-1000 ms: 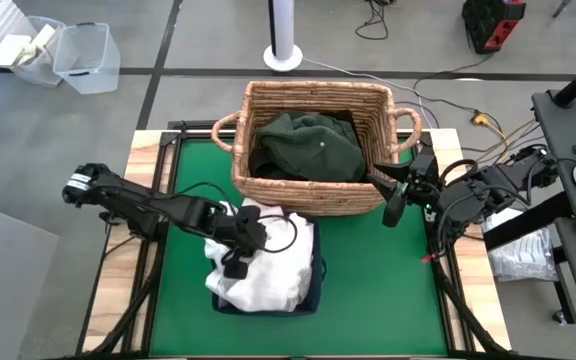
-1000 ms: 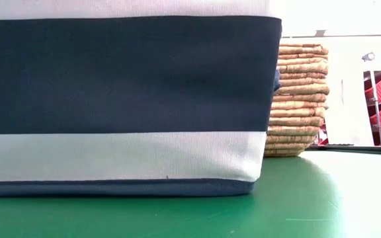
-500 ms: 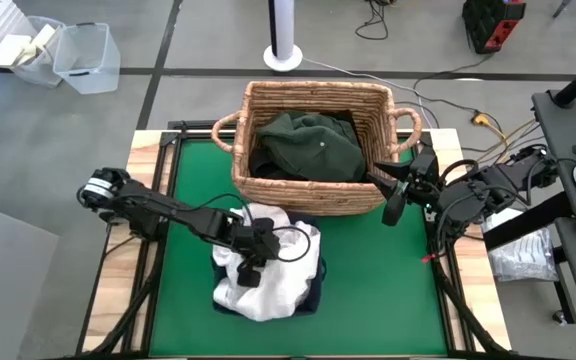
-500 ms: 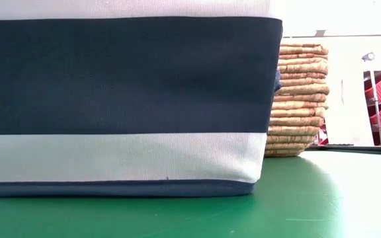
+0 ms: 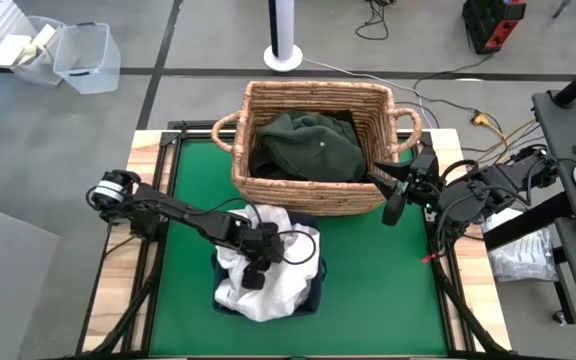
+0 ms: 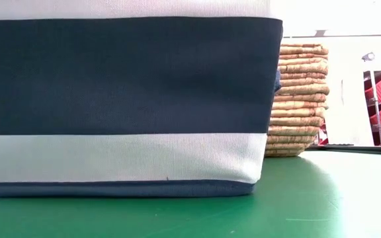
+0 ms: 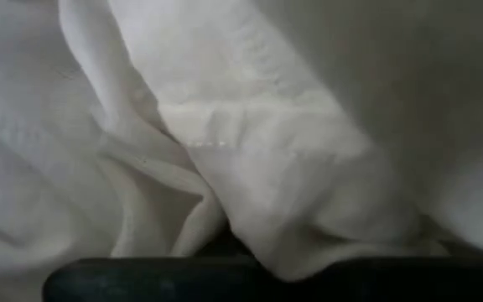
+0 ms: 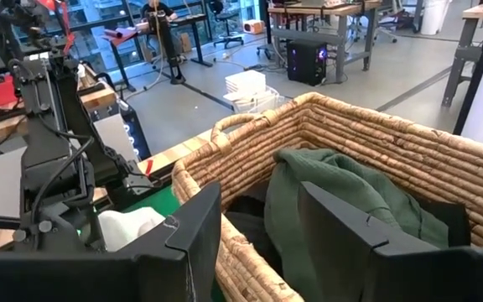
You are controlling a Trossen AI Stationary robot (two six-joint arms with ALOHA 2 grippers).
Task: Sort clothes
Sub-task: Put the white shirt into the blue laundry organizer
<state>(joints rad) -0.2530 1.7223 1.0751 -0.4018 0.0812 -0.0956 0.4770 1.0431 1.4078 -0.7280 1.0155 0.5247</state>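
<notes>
Left end effector (image 5: 255, 268) was down in the pile of white clothes (image 5: 273, 275), fingers pressed together; whether any fabric was pinched between them could not be made out. Left wrist view showed only folds of white cloth (image 7: 250, 151) close up.

White clothes sat heaped in the navy bin (image 5: 315, 292), overflowing its rim, near the front edge of the green tabletop (image 5: 378, 290), about midway along it. In the low view the bin's side (image 6: 124, 79) showed as a navy band over a white band, resting on the tabletop.

Right end effector (image 5: 392, 196) was held off the wicker basket's (image 5: 313, 100) right front corner, near the right edge of the tabletop, fingers spread and holding nothing. Its wrist view looked over the basket rim (image 8: 250, 159).

Dark green garment (image 5: 308, 145) lay bunched inside the basket, which stood at the back edge of the tabletop. Dark fabric (image 8: 246, 220) showed under it.
</notes>
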